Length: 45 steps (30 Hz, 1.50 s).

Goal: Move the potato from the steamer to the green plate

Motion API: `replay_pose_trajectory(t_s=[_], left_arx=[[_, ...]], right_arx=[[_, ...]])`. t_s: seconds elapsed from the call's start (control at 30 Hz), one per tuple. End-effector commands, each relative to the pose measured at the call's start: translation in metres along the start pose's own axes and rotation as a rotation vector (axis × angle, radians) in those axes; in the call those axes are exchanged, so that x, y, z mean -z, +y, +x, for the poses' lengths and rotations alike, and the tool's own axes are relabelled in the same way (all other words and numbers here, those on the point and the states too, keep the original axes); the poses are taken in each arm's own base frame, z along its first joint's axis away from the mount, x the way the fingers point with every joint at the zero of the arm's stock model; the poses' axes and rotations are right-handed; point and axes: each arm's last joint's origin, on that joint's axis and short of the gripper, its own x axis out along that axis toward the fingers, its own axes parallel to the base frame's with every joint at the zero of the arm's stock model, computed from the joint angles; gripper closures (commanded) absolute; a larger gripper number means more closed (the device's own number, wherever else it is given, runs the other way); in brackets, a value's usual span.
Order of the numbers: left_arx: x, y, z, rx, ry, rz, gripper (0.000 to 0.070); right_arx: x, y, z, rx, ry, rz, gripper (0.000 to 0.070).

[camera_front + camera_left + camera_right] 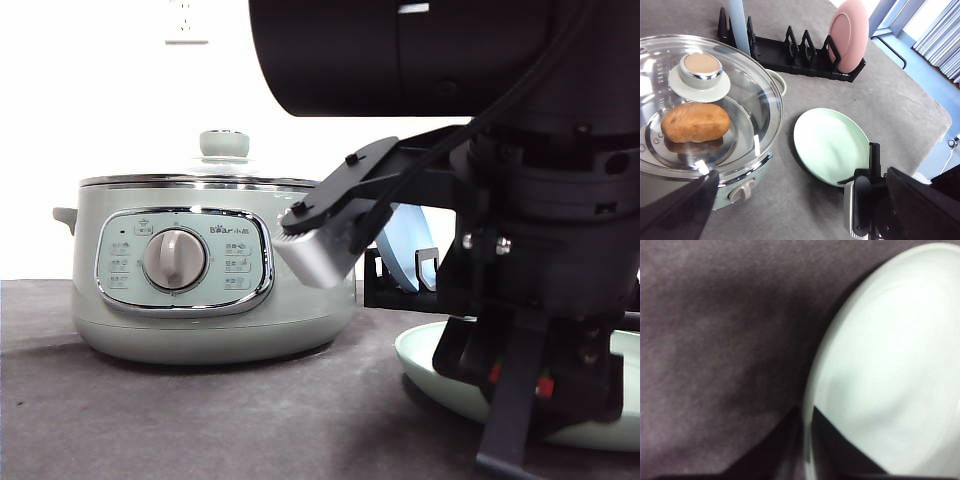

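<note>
Your potato (695, 122) lies inside the steamer (200, 290), under the glass lid (740, 100), so the lid must come off before any grasp. The green plate (832, 145) waits flat on the surface (790, 200) just beside the pot, likely for a short carry. Your left pincer (785, 210) hovers above the pot's front edge, spread wide and empty. Your right pincer (802, 450) sits low at the plate's rim, apparently nearly closed, holding nothing.

- Front view: low, bench-level, facing the steamer (205, 270) close up.
- Left wrist view: high, looking down; shares steamer and green plate (832, 146).
- Right wrist view: blurred, hard against the plate's rim.
</note>
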Motion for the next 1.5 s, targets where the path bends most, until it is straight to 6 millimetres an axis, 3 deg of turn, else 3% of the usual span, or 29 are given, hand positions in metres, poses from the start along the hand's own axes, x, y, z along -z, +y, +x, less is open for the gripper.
replay_pose_trajectory(t_s=[0.0,0.1,0.2,0.5,0.7,0.83,1.03,1.17,1.3,1.47], left_arx=[[-0.005,-0.003,-0.002,0.008,-0.018,0.024,0.0000],[-0.005,-0.003,-0.002,0.008,-0.019,0.025,0.0000],[-0.006,-0.003,-0.002,0.009,-0.020,0.026,0.0000],[-0.006,-0.003,-0.002,0.008,-0.021,0.028,0.0000],[-0.006,-0.003,-0.002,0.008,-0.022,0.029,0.0000],[-0.006,-0.003,-0.002,0.009,-0.022,0.029,0.0000],[-0.006,-0.003,-0.002,0.008,-0.021,0.036,0.0000],[-0.006,-0.002,-0.002,0.008,-0.022,0.038,0.0000],[-0.008,-0.002,0.000,0.004,-0.029,0.042,0.0000],[-0.009,0.000,0.001,-0.026,-0.037,0.048,0.0000]], right_arx=[[-0.002,0.004,0.000,0.004,0.000,-0.016,0.0480],[-0.003,0.002,-0.005,0.001,-0.001,-0.006,0.0333],[-0.006,-0.004,-0.016,-0.034,-0.019,0.012,0.0256],[-0.017,-0.035,-0.076,-0.319,-0.192,0.118,0.0220],[-0.021,-0.073,-0.114,-0.583,-0.357,0.229,0.0216],[-0.015,-0.103,-0.124,-0.624,-0.428,0.325,0.0167],[0.011,-0.153,-0.128,-0.568,-0.515,0.484,0.0152],[0.035,-0.176,-0.131,-0.509,-0.560,0.581,0.0151],[0.065,-0.183,-0.129,-0.443,-0.591,0.680,0.0151],[0.098,-0.177,-0.126,-0.418,-0.640,0.754,0.0152]])
